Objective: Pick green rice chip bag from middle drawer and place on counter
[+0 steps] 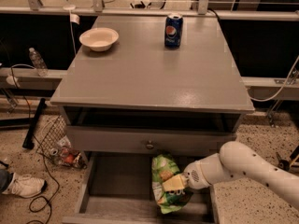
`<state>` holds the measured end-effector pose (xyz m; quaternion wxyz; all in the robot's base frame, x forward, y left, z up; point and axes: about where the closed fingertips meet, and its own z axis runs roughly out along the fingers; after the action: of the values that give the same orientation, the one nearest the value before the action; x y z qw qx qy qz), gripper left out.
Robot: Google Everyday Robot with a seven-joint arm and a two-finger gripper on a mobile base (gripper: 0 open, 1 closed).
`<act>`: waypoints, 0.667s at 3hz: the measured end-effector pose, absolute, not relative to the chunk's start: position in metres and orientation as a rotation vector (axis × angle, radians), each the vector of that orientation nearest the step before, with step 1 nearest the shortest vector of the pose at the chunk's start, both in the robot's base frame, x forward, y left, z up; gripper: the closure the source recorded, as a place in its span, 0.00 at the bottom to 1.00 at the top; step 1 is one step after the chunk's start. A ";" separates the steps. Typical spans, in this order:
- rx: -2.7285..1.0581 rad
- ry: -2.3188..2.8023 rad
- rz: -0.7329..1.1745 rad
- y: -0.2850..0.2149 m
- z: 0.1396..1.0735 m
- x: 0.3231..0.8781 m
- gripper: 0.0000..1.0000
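The green rice chip bag (162,168) hangs upright in the open middle drawer (117,177), near its right side, its lower end (172,203) over the drawer's front wall. My gripper (174,183) reaches in from the right on a white arm (243,164) and is shut on the middle of the bag. The grey counter (149,73) lies above and behind, well higher than the bag.
A blue Pepsi can (173,30) and a white bowl (99,38) stand at the back of the counter. A closed drawer front with a round knob (149,145) sits just above the bag. A wire basket (50,135), cables and a shoe (23,185) lie on the floor at left.
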<state>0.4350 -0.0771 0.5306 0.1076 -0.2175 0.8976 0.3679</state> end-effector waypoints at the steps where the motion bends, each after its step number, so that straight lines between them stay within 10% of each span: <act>1: -0.743 2.580 1.088 -0.092 0.561 0.418 1.00; 2: -0.827 2.506 1.038 -0.110 0.600 0.402 1.00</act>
<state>0.4019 -0.1099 0.5996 0.1525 -0.2883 0.8734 0.3617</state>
